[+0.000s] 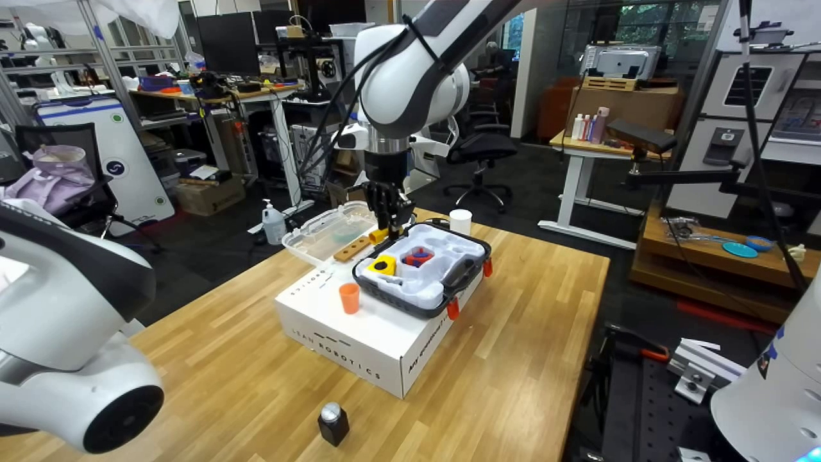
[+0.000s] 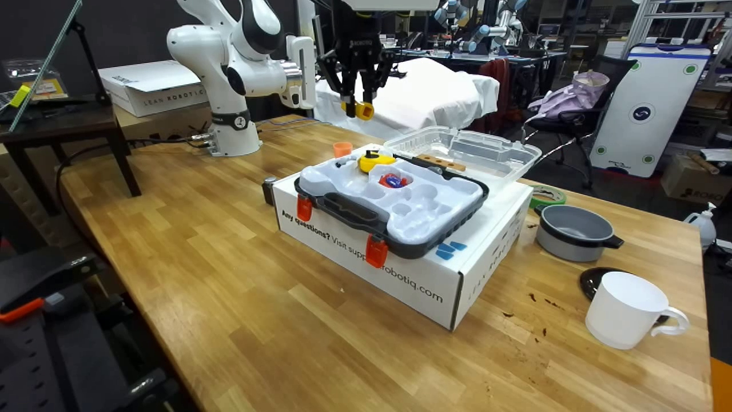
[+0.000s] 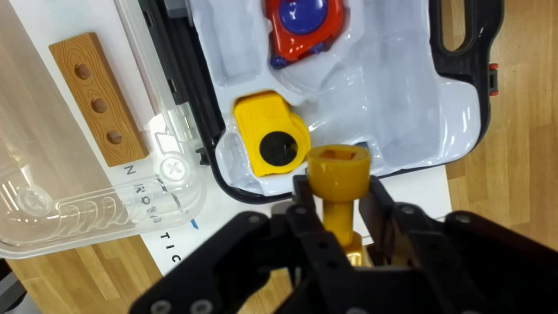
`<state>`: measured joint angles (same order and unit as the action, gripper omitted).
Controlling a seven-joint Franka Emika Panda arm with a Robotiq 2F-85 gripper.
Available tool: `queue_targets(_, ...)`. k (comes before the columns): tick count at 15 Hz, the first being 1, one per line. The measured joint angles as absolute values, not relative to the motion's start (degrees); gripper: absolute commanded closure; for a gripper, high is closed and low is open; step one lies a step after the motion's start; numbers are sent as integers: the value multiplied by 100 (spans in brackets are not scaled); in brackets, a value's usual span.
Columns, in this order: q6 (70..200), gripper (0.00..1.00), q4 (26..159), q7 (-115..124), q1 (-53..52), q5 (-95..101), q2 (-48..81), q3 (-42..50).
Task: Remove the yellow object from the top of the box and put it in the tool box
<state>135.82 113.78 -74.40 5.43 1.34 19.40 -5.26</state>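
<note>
Wooden worktop (image 2: 240, 246). Exterior view, upper middle: your hand (image 2: 359, 107) clamped on yellow piece (image 2: 365, 111), aloft. Exterior view, centre: tool box (image 1: 420, 289), piece at its upper left. Wrist view: long axis points up-frame toward tool box, likely your path.

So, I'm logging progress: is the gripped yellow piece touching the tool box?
No, in an exterior view the yellow piece hangs in the gripper, raised clear of the tool box.

In the wrist view, the tool case (image 3: 194, 69) is cropped at the top edge, its clear lid (image 3: 43, 231) at the left; at lower centre, the yellow socket piece (image 3: 339, 178) is partly hidden by the gripper (image 3: 338, 188).
</note>
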Motion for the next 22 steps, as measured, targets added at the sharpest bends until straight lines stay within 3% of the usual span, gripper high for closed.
queue_targets(9,13583,92,10957,-8247,795,672,2253,12)
queue_targets(10,13582,68,10866,-8365,828,714,2310,48)
queue_targets(18,13537,68,10673,-8588,865,724,2447,63)
queue_targets(19,13534,92,10672,-8588,865,725,2447,63)
queue_targets(22,13532,92,10671,-8585,856,724,2457,60)
